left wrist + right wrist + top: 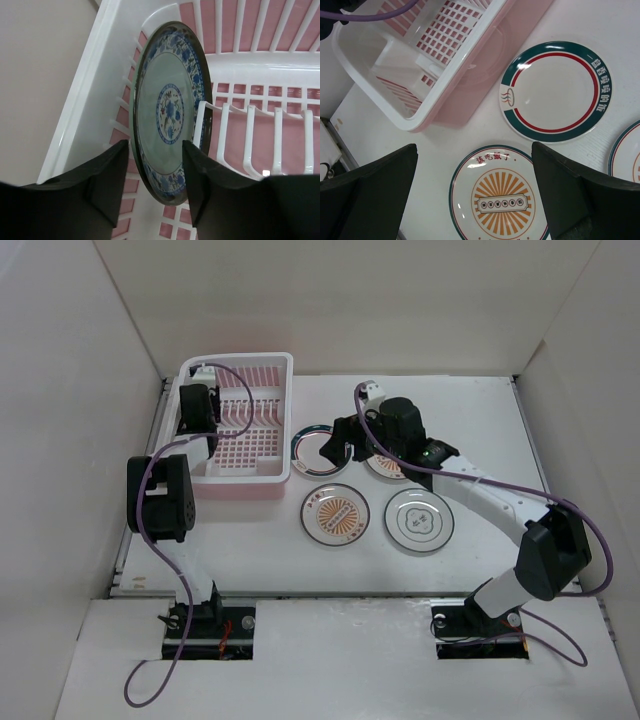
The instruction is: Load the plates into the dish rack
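Observation:
The pink dish rack [262, 472] sits at the back left. In the left wrist view a pale green plate [170, 90] with blue flowers stands on edge at the rack's [90, 90] left end, against the white tines [225, 130]. My left gripper [155, 145] straddles its lower rim, jaws parted, with a gap showing on the left side. Flat on the table lie a teal-rimmed plate [300, 450], an orange sunburst plate [335, 515], a grey-patterned plate [420, 520] and a second sunburst plate [385, 470], half hidden by my right arm. My right gripper [474, 150] hangs wide open and empty above the sunburst plate [507, 200] and the teal-rimmed plate [555, 90].
White walls close in the table on the left, back and right. The rack's near right corner [415, 122] lies close to the right gripper's left finger. Several tine slots to the right of the green plate hold nothing. A purple cable [230, 375] loops over the rack.

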Controlling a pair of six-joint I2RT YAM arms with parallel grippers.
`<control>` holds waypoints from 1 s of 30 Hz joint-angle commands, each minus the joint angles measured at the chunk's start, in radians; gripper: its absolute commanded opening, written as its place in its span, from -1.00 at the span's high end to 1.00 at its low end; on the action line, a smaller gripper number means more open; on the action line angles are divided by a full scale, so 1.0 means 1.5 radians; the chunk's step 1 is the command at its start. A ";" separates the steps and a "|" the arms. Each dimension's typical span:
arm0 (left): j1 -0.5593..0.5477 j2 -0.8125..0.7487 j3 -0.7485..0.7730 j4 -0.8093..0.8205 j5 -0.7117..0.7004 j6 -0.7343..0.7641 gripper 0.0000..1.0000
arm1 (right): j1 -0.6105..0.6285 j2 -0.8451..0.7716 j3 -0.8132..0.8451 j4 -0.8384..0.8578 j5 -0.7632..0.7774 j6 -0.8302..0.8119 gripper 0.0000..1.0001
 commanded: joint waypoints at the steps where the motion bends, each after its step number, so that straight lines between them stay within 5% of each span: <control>1: 0.005 -0.019 0.013 0.008 -0.007 -0.009 0.10 | 0.012 -0.022 0.006 0.014 -0.002 -0.008 -1.00; 3: 0.005 -0.025 0.013 0.008 -0.007 -0.017 -0.06 | 0.012 -0.022 0.006 0.014 -0.002 -0.008 -1.00; 14: 0.005 -0.092 0.064 -0.042 -0.015 -0.011 -0.28 | 0.012 0.014 0.018 0.014 -0.016 -0.008 -1.00; 20: -0.031 -0.153 0.104 -0.074 -0.069 0.004 -0.99 | -0.043 0.037 0.025 0.014 -0.026 -0.014 -1.00; 24: -0.057 -0.200 0.153 -0.145 -0.059 -0.030 -1.00 | -0.112 0.068 0.038 0.014 -0.041 -0.014 -1.00; 30: -0.095 -0.238 0.343 -0.369 0.087 -0.126 -1.00 | -0.178 0.153 0.100 0.022 -0.114 -0.052 -1.00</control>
